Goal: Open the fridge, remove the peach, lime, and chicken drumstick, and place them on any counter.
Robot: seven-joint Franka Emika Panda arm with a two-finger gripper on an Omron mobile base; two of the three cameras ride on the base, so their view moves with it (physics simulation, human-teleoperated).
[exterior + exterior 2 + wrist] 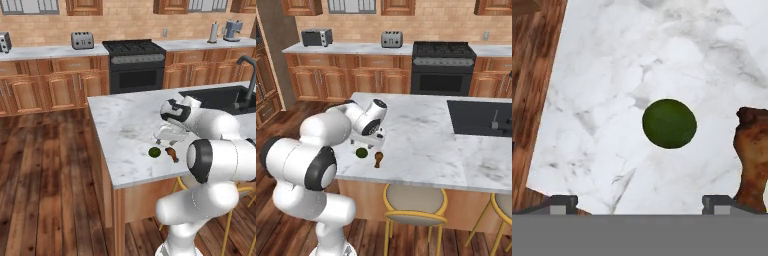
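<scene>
Gripper [640,204] hangs wide open above the lime [669,123], near the counter [120,125] edge beside the chicken drumstick [754,150]; a nudge could roll it off.

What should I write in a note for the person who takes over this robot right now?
Gripper: open, holds nothing, above the lime.
Lime: lies on the marble counter, near its edge.
Chicken drumstick: lies on the same counter, beside the lime, apart from it.
Done: lime and drumstick are on the counter.
Left: the peach. It and the fridge are not in these pictures, so I cannot tell their state.
</scene>
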